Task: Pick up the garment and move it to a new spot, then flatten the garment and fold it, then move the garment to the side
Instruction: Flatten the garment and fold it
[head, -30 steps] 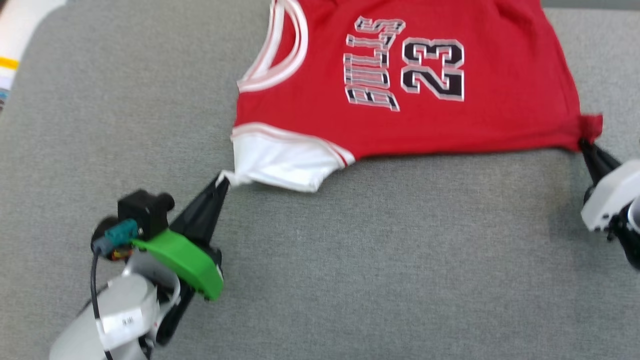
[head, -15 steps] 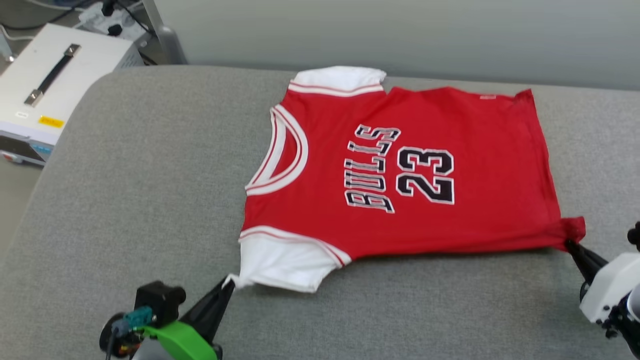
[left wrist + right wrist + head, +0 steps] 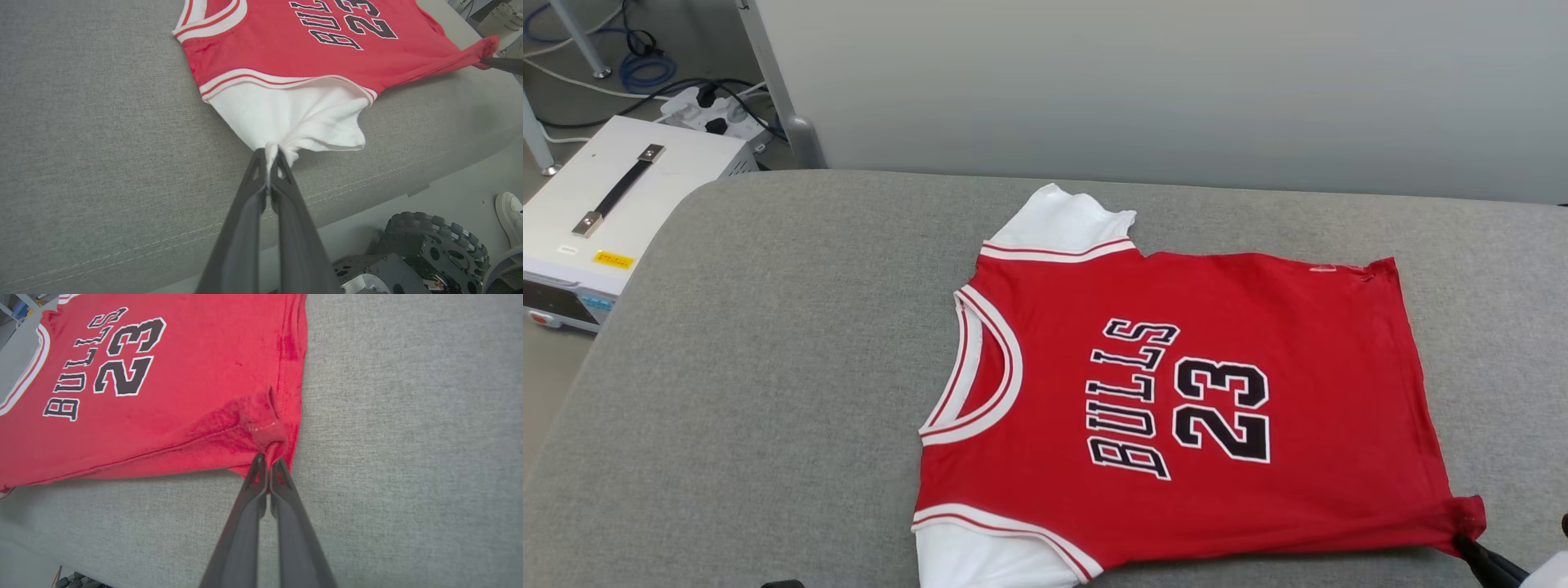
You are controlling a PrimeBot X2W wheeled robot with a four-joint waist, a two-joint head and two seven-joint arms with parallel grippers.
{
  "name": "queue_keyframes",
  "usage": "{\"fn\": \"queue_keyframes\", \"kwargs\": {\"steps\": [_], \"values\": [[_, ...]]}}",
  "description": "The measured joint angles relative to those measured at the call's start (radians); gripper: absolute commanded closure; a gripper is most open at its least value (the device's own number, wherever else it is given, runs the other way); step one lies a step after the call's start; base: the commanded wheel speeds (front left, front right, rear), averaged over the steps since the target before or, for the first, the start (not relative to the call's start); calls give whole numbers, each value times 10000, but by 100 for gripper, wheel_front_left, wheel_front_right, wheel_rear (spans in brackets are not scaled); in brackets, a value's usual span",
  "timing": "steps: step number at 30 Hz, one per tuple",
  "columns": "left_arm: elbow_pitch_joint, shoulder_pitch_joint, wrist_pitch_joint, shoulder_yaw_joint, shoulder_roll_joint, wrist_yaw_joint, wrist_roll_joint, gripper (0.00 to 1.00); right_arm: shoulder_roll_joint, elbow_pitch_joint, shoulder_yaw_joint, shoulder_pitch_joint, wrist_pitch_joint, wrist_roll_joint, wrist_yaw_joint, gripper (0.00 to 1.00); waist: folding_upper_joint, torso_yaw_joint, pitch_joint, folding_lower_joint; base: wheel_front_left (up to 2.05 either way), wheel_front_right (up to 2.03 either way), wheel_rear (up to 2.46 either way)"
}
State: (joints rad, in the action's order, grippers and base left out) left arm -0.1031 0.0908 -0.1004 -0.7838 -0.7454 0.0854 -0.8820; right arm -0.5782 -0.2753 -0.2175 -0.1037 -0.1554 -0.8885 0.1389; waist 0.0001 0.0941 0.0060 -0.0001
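We see the garment (image 3: 1176, 392) spread front-up on the grey padded surface (image 3: 768, 367), toward its near edge. Our left gripper (image 3: 271, 154) pinches the tip of the near white sleeve (image 3: 294, 114), and our right gripper (image 3: 267, 460) pinches the bunched red hem corner (image 3: 263, 424), each with jaws clamped

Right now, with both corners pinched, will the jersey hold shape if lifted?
Probably not: the garment looks floppy, bunching where the left gripper pinches its white sleeve. Likely light: the right gripper stretches the hem corner with a small pinch.
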Motion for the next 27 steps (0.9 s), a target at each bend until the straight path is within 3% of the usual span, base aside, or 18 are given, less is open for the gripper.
{"fn": "queue_keyframes", "kwargs": {"steps": [7, 14, 19, 27], "values": [[-617, 344, -58, 67, -351, 240, -148, 100, 311, 1488, 1103, -1080, -447, -27, 0, 100, 0, -105, -26, 0, 0, 0, 0], [-610, -408, -445, 623, -167, 326, -90, 100, 646, 2447, 1850, -1234, -813, 286, -2, 100, 0, -170, 283, 0, 0, 0, 0], [-433, -1576, -259, 872, -69, 73, -63, 100, 779, 2755, 2184, -1075, -1058, 560, -2, 100, 0, -255, 613, 1, 0, 0, 0], [552, -3835, 1643, 786, -4, -593, -86, 100, 1114, 2487, 2140, 405, -1567, 1235, -2, 100, 0, -602, 1357, 1, 0, 0, 0]]}}
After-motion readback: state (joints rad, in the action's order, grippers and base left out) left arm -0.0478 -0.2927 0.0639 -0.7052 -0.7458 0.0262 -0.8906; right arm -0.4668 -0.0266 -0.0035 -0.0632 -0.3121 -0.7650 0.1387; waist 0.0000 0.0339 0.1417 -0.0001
